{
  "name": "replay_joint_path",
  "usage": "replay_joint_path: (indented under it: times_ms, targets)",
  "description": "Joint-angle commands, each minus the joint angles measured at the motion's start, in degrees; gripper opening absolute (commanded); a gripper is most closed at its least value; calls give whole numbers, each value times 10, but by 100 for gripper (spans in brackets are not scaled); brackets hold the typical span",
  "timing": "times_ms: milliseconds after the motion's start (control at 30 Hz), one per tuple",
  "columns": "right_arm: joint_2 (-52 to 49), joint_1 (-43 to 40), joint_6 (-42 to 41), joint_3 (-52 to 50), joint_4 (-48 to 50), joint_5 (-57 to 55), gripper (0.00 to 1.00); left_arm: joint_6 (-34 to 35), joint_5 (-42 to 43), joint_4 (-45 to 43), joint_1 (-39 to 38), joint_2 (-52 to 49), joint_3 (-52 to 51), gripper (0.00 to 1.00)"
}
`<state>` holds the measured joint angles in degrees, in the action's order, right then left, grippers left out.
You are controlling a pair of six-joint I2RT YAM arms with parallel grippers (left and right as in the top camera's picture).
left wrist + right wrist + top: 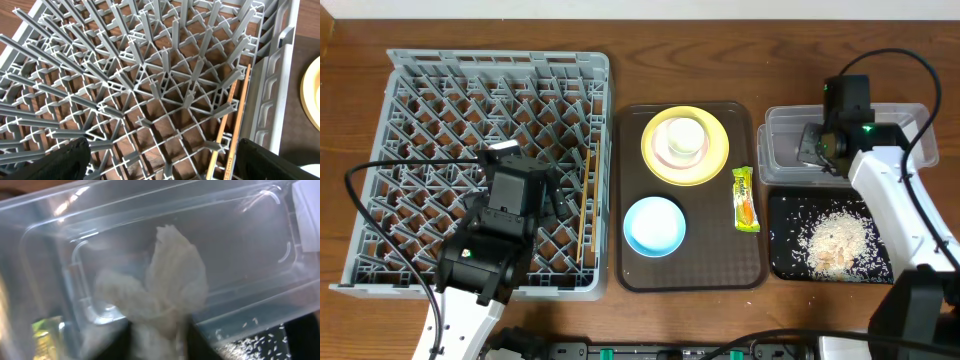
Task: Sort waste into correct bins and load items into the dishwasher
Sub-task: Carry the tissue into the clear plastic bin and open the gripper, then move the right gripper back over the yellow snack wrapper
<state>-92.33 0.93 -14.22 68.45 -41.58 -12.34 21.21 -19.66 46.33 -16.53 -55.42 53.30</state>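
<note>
overhead: large square grey plastic dish rack (500, 57) on the left half of the wooden desk (720, 40). pair of thin wooden chopsticks (585, 210) lies inside it along its right wall. left arm (485, 255) is over the rack. brown serving tray (715, 270) mid-desk holds a round yellow plate (655, 150) with a small cream cup (685, 138) on it, a light blue bowl (654, 225) and a yellow-green snack wrapper (745, 198). clear rectangular plastic tub (910, 112) sits by the right edge, rearward. shallow black rectangular tray (785, 250) touches its front side and holds white rice-like crumbs (835, 240). right arm (890, 190) reaches over the tub.

left wrist: left tool (165, 160) spread wide, nothing in it, above the rack pegs. chopsticks just right of centre.

right wrist: blurred. crumpled white tissue (170, 275) is over the tub interior, its lower end between the fingers of the right tool (160, 345). can't tell if the tool grips it or how far it's open.
</note>
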Motion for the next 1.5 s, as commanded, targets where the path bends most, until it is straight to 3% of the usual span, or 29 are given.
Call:
replay_joint_path:
  times_ms: [0,67,233,367,667,867,1100,1467]
  targets:
    - [0,-7,44,-2,16,6,63,5,-7,2,3,0,10,94]
    - [3,-7,58,-1,24,6,73,5,-7,2,3,0,10,94]
    - [42,-2,53,15,-1,63,73,5,-7,2,3,0,10,94]
    - [99,23,36,35,-54,153,69,5,-7,2,3,-1,10,94]
    - [189,179,36,37,-160,158,56,5,-7,2,3,0,10,94]
    - [164,277,28,14,-160,144,45,5,-7,2,3,-1,10,94]
    - [92,317,-51,-17,-154,33,47,5,-7,2,3,0,10,94]
    - [-30,317,-58,-19,-150,5,54,5,-7,2,3,-1,10,94]
